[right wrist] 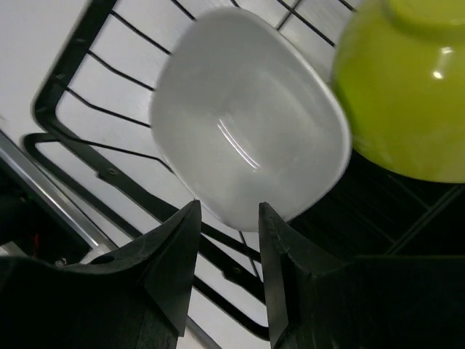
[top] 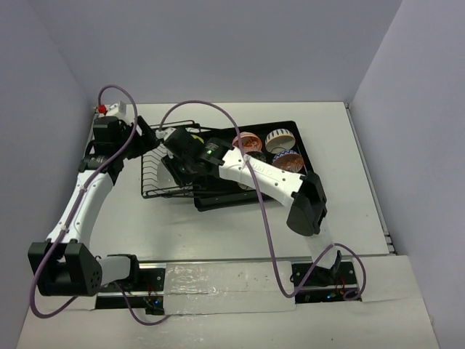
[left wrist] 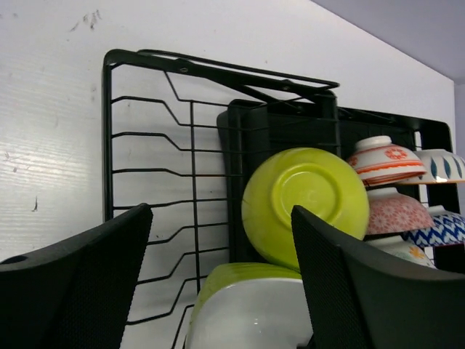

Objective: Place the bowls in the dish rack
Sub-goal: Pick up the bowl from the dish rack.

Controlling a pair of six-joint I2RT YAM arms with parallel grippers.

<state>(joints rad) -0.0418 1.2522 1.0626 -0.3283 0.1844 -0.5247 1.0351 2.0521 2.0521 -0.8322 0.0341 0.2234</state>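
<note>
Step in hand, as judged: seating the plain pale bowl (right wrist: 247, 116) in the wire basket (top: 154, 182) of the dish rack (top: 218, 203). This bowl lies tilted across the basket wires, hollow toward the right wrist camera, just beside the lime green bowl (left wrist: 305, 207). The right end effector (right wrist: 229, 211) has its fingers apart at the bowl's near rim. No clamp on the rim is evident, though contact by one pad cannot be excluded. The left end effector (left wrist: 221, 240) hangs over the basket with fingers wide apart, holding nothing, the pale bowl showing low between them. Recommendation: the right arm should back off along the line of its own fingers so that neither pad hooks the rim. The left should close on that bowl only if it rocks. The hazard is the lime green bowl, which stands on edge with its foot toward the left wrist camera, at the junction of basket and slatted tray; a nudge could roll or tip it. Contents: the basket holds the pale bowl. The lime green one sits at the boundary, and which section bears it I cannot tell. The tray's far end holds the white bowl with orange pattern (left wrist: 381, 160) touching the red-orange patterned bowl (left wrist: 396, 214), with blue-patterned bowls (left wrist: 443, 167) beside them. The rack rests on the white table (top: 349, 203).
</note>
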